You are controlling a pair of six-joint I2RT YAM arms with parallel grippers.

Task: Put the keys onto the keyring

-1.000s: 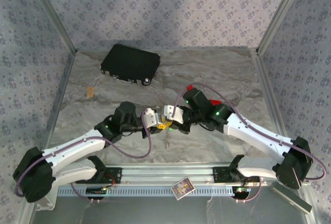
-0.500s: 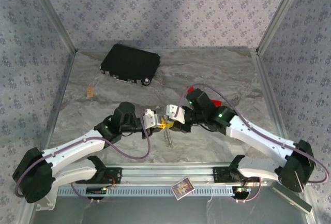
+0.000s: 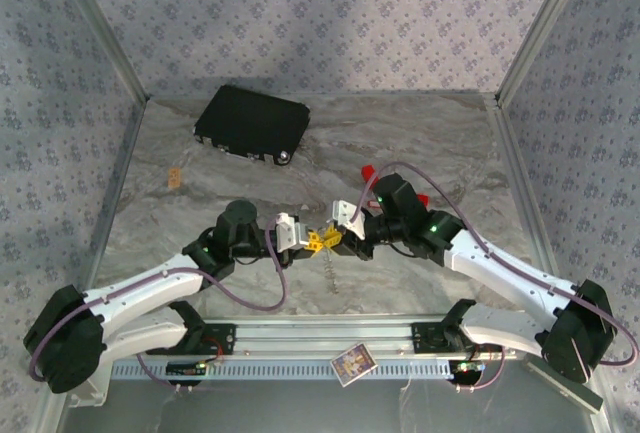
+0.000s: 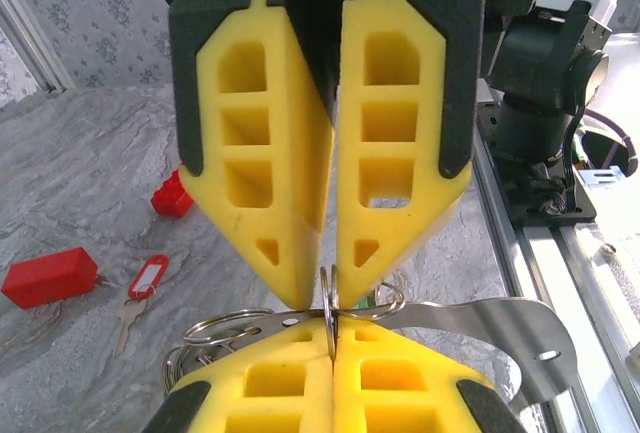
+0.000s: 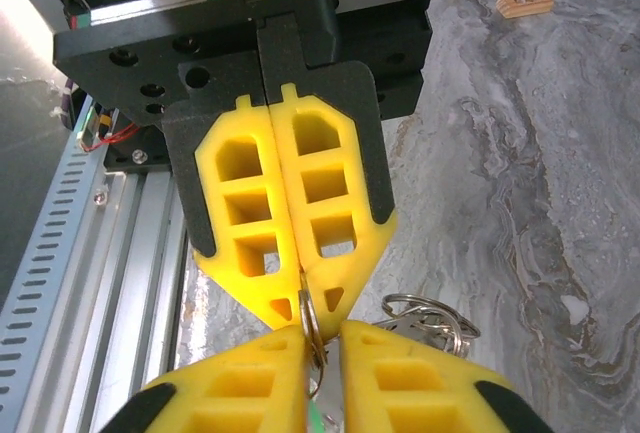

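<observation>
My left gripper [image 4: 333,325] is shut on a silver split keyring [image 4: 331,293] that stands on edge between its tips. The right gripper [image 5: 322,338] meets it tip to tip, its yellow fingers [image 4: 270,203] slightly apart around the same keyring [image 5: 311,318]. A sliver of green [image 5: 318,417] shows under the ring. More rings [image 5: 428,317] and a flat silvery strip [image 4: 480,319] hang from it. A key with a red tag [image 4: 146,281] lies on the table. From above, the left gripper [image 3: 312,242] and right gripper [image 3: 336,237] touch at mid-table, a chain of keys [image 3: 328,271] dangling below.
Two plain red blocks [image 4: 50,276] [image 4: 172,196] sit on the marble top behind the right arm. A black case [image 3: 250,123] lies at the back left, a small tan tag [image 3: 174,177] near the left wall. The metal rail [image 3: 330,338] runs along the near edge.
Both grippers have barely moved, still tip to tip. The right jaws have gone from shut to slightly apart; the left has closed on the ring.
</observation>
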